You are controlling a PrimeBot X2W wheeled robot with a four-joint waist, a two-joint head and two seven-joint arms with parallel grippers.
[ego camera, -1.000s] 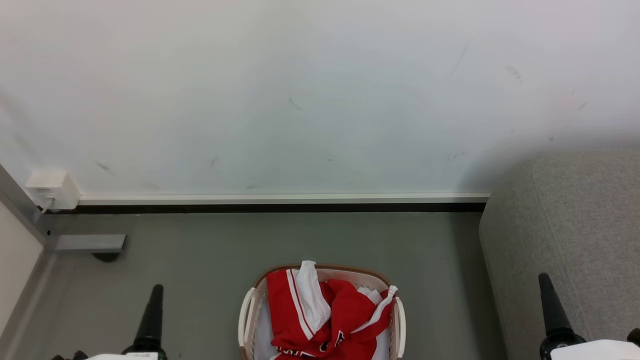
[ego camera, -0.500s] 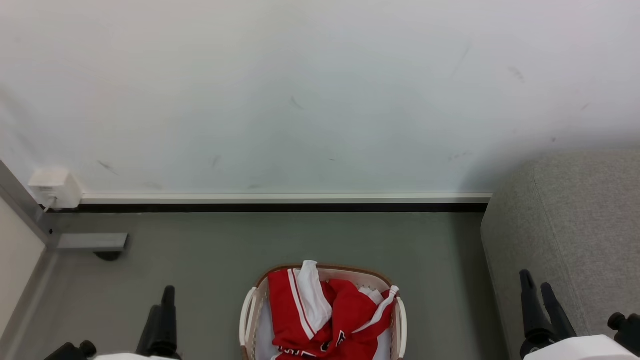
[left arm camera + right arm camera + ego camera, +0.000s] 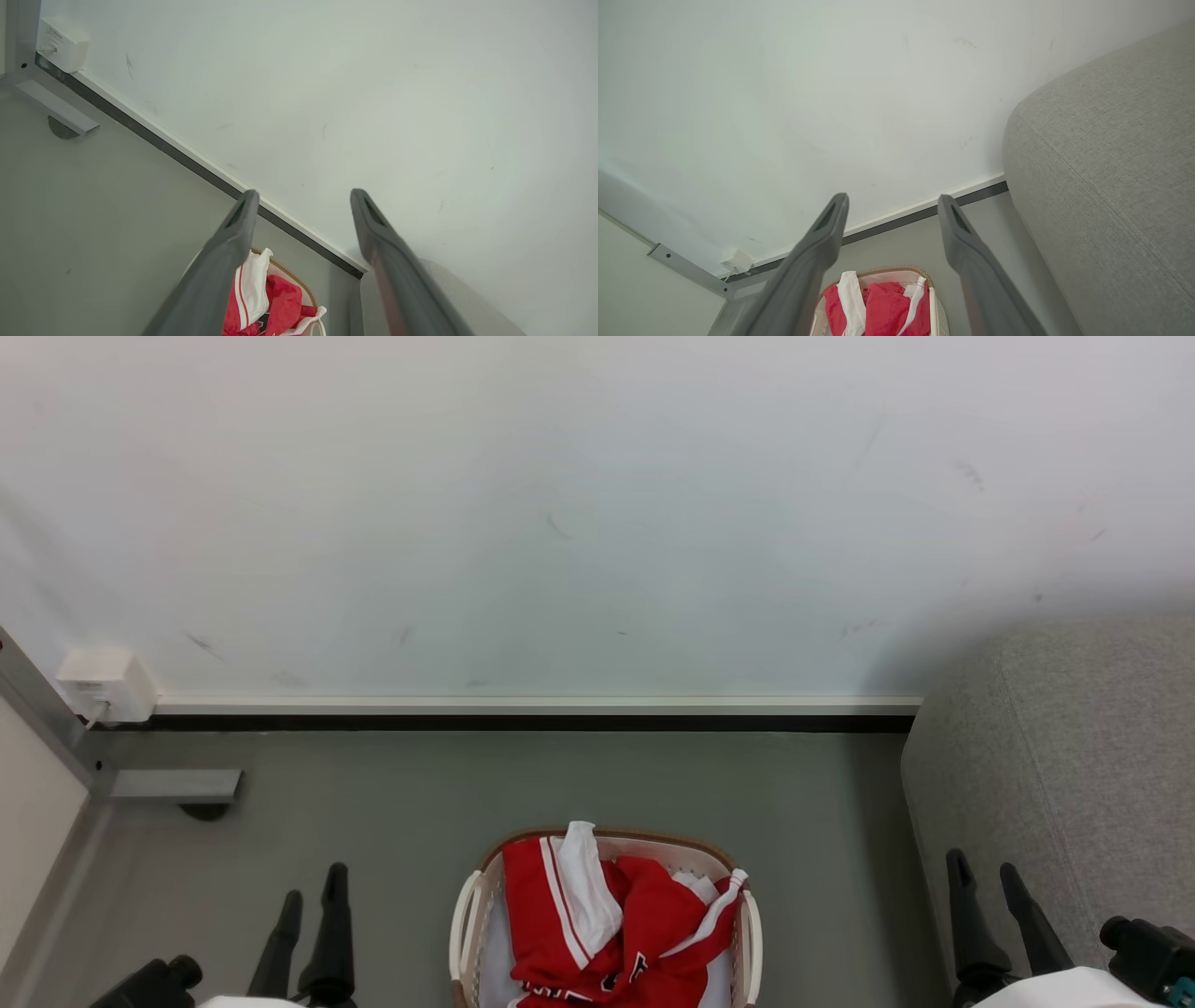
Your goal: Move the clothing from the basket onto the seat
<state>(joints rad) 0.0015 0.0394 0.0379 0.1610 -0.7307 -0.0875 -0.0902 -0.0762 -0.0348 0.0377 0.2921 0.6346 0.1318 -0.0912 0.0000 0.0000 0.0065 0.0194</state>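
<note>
**Head view.**
- The basket (image 3: pixel 464 917) is stood on the floor at bottom centre, cut off by the lower edge, so its long axis cannot be told.
- The clothing (image 3: pixel 644 919) is heaped inside it; a white-striped fold is draped up toward the far rim.
- The left gripper (image 3: pixel 313 885) is found lower left and the right gripper (image 3: pixel 981 863) lower right. Both have their fingers apart and nothing is held.
- The heap lies inward of and between the two grippers, and the left is judged somewhat nearer.
- The seat (image 3: pixel 1083 775) is placed on the right, beside the right gripper.

**Left wrist view.**
- The left gripper (image 3: pixel 303 193) is seen spread wide.
- The clothing (image 3: pixel 282 303) is seen below, between the fingers, inside the basket (image 3: pixel 286 273). The seat (image 3: pixel 451 282) is at lower right.

**Right wrist view.**
- The right gripper (image 3: pixel 892 198) is likewise spread and empty.
- The clothing (image 3: pixel 887 308) lies low between the fingers in the basket (image 3: pixel 887 269). The seat (image 3: pixel 1111 163) is close on the right.

**Change.** A second earlier each gripper was shown edge-on as a single finger. Both have since been turned so that two fingers are visible, and drawn slightly inward. The basket and clothing are unaltered.
</note>
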